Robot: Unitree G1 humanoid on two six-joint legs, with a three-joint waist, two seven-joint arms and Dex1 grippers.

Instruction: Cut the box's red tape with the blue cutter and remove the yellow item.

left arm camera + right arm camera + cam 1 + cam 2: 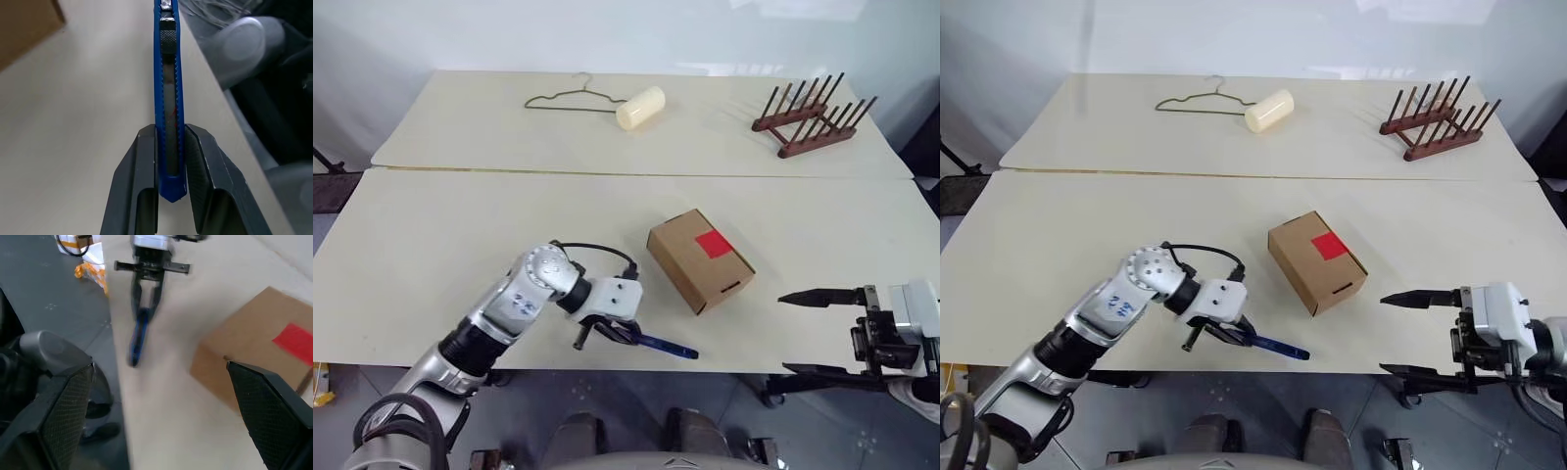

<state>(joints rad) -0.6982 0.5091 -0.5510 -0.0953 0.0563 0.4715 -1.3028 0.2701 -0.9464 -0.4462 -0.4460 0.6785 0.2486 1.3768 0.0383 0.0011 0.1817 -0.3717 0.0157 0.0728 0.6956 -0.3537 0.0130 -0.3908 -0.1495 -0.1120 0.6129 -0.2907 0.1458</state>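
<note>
Blue cutter [168, 98] is pinched in our left end effector [612, 333] near the surface's [431, 255] front edge, just beside the box [699, 259] with red tape [714, 244]. Right end effector [822, 333] hangs wide open, holding nothing.

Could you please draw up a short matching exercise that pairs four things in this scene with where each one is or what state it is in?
Things:
1. blue cutter
2. box
3. right gripper
4. wire hanger

Places or states:
A. open, holding nothing
B. on the far table beside a cream cylinder
C. clamped in the left gripper
D. closed, red tape on top

Pairs: 1-C, 2-D, 3-A, 4-B
</note>
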